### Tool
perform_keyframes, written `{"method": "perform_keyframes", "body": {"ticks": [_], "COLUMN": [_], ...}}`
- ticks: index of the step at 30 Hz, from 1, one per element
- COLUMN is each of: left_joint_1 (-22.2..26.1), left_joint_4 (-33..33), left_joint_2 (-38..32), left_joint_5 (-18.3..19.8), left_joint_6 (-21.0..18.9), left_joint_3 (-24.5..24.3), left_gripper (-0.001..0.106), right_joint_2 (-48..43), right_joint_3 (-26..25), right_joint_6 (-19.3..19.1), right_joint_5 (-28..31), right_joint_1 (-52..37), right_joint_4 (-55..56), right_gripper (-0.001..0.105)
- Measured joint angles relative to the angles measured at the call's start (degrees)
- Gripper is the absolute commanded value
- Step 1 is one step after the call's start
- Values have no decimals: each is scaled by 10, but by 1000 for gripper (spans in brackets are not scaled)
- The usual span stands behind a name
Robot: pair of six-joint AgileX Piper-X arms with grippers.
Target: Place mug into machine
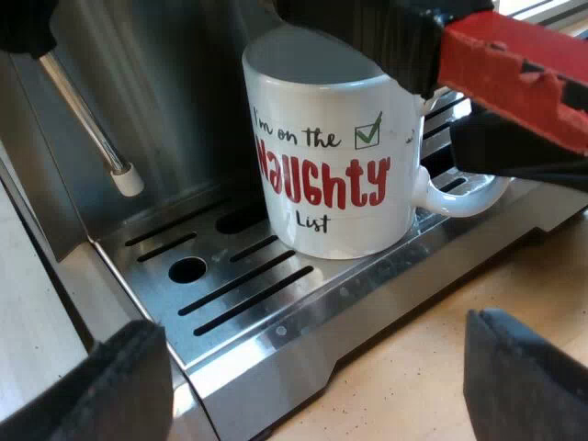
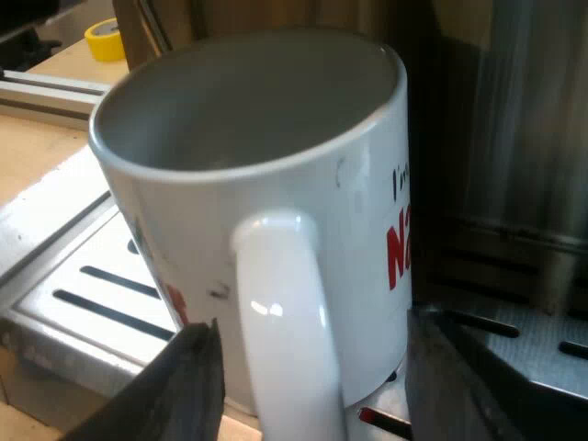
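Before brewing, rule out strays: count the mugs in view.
1. The mug stands upright on the machine's drip tray, its handle inside my open right gripper. Others may be hidden.

A pale wooden tabletop (image 1: 441,367) takes uneven light, and its surface is dotted with fine dark specks. In the right wrist view the wood runs off toward a grey metal rail (image 2: 46,87) lying flat on it. A roll of yellow tape (image 2: 108,39) rests on the table beyond that rail, near a dark brown upright (image 2: 138,32).
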Motion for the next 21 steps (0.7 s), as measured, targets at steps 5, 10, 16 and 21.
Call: {"method": "perform_keyframes", "body": {"ticks": [5,10,16,21], "left_joint_1": [0,0,0,0], "left_joint_4": [0,0,0,0], "left_joint_2": [0,0,0,0], "left_joint_5": [0,0,0,0], "left_joint_6": [0,0,0,0], "left_joint_3": [0,0,0,0], "left_gripper": [67,67,67,67], "right_joint_2": [40,67,102,123], "right_joint_3": [0,-16,-66,-92], "right_joint_6": [0,0,0,0], "right_joint_5": [0,8,22,29], "right_joint_1": [0,0,1,1], "right_joint_4": [-62,-78,-79,-79], "right_gripper": [47,47,47,47]}}
